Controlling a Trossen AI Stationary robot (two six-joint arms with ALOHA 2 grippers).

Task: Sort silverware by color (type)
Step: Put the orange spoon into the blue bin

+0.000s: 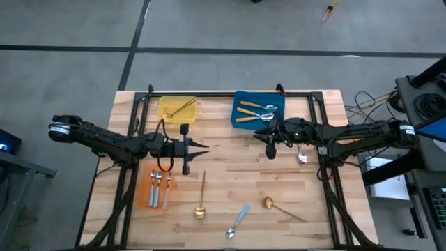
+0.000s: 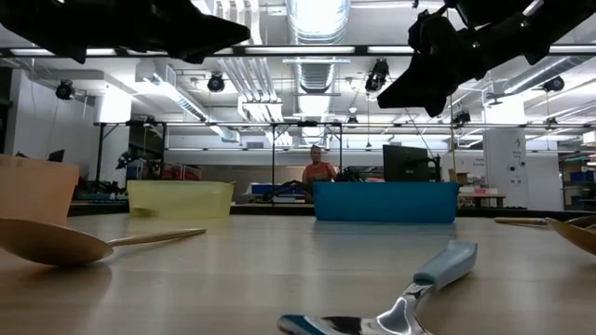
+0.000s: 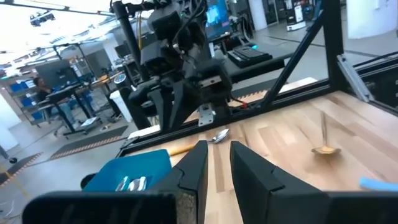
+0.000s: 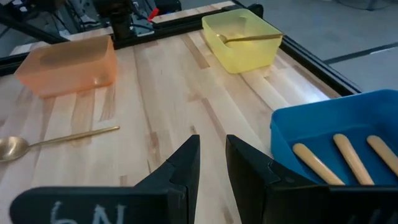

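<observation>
Wood-plank table [image 1: 230, 178] with black frame rails sits on grey concrete floor [image 1: 63, 77] marked with dark seam lines. Beyond the table: open workshop, white ceiling ducts [image 2: 317, 19], strip lights, black rig frames. A person [image 2: 319, 169] in an orange top sits behind the table's far edge, beside a monitor [image 2: 408, 163].

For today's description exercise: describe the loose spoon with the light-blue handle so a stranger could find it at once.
Start at the wooden table and go to its near edge, opposite the yellow tray and blue tray. There, between two gold spoons, lies the blue-handled spoon, slanted. It alone of the three has a light-blue handle and a silver bowl.
</observation>
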